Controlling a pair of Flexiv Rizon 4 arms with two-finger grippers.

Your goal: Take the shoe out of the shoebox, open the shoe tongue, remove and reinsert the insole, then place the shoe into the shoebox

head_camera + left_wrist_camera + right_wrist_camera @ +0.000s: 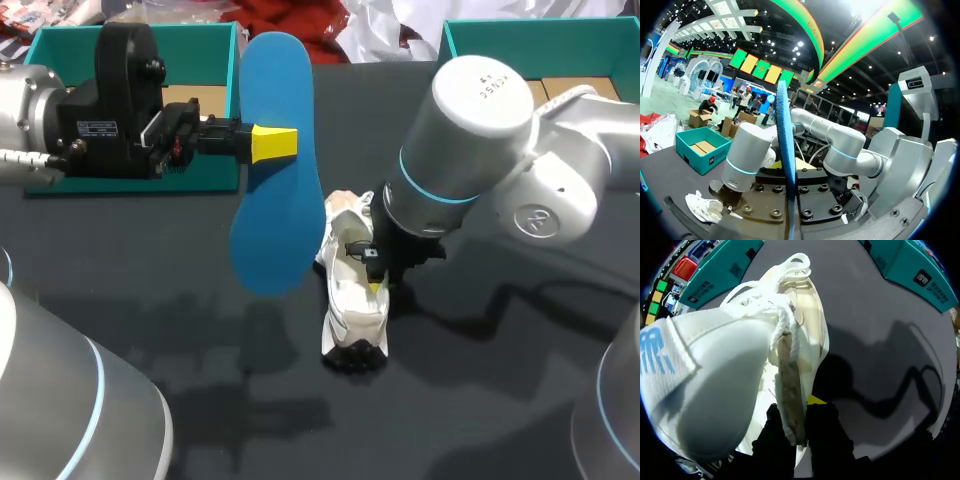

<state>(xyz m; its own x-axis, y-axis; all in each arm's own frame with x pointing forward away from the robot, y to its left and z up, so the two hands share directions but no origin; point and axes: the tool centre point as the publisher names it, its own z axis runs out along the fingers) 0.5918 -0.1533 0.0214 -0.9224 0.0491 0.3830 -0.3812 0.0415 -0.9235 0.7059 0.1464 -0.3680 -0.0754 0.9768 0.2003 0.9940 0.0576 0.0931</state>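
Left end effector (pixel 273 143), raised over the dark counter (pixel 480 400) in front of a teal shoebox (pixel 40 60), is clamped on one edge of the blue insole (pixel 270 230), holding it in the air just beside the white shoe (pixel 352 310). Right end effector (pixel 799 437) is closed on the shoe at its opening. The insole looks fully out, so reinsertion seems to be in hand, which calls for angling it toe-first into the opening.
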